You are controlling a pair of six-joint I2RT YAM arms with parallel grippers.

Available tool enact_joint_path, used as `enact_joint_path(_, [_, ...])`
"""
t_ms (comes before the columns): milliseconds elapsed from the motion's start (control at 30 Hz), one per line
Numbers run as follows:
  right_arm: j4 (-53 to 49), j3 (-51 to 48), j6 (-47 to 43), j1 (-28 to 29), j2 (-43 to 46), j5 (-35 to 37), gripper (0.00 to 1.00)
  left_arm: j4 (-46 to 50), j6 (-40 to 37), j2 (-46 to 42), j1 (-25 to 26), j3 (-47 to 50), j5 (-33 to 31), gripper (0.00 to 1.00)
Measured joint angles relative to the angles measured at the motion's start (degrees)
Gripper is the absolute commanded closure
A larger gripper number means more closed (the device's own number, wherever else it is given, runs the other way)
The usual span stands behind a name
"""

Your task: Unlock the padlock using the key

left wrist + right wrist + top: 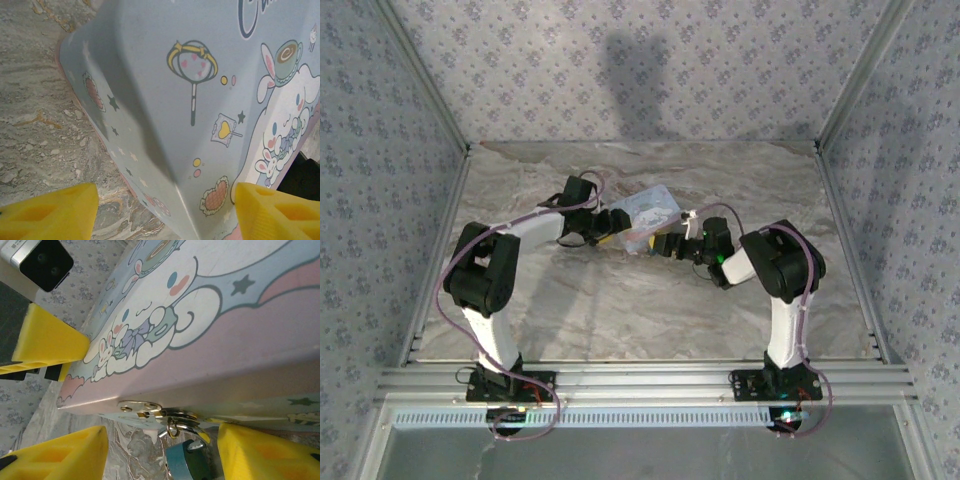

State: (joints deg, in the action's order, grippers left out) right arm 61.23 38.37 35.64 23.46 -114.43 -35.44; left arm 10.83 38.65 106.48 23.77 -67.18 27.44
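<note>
top: both arms are pointing at tin (pixel 645 210) mid-worktop (pixel 620 320) | left wrist: left jaws are standing spread, straddling tin corner, not clamping; tin is likely sliding if nudged | right wrist: padlock (pixel 187 463) is hanging from tin's hasp (pixel 150 409) between spread right jaws; closing off-centre is risking swinging it, twisting it out of line

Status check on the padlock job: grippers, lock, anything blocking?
Left gripper open, straddling a corner of the tin. Right gripper open, a finger either side of the padlock. Padlock hangs from the hasp on the tin; contact unclear.
</note>
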Motion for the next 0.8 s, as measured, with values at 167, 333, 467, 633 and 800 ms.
enact_joint_path(167, [0.33, 0.04, 1.05, 0.04, -0.24, -0.44, 0.47, 0.00, 0.00, 0.00, 0.00, 0.00, -0.02, 0.29])
enact_joint_path(333, [0.37, 0.04, 1.44, 0.11, -0.37, -1.11, 0.54, 0.00, 0.00, 0.00, 0.00, 0.00, -0.02, 0.29])
enact_joint_path(467, [0.61, 0.04, 1.68, 0.11, -0.37, -1.46, 0.58, 0.00, 0.00, 0.00, 0.00, 0.00, -0.02, 0.29])
enact_joint_path(633, [0.44, 0.02, 2.19, 0.04, -0.44, -1.27, 0.66, 0.00, 0.00, 0.00, 0.00, 0.00, -0.02, 0.29])
enact_joint_path(800, [0.00, 0.02, 2.49, -0.09, -0.66, -0.70, 0.76, 0.02, 0.00, 0.00, 0.00, 0.00, -0.02, 0.29])
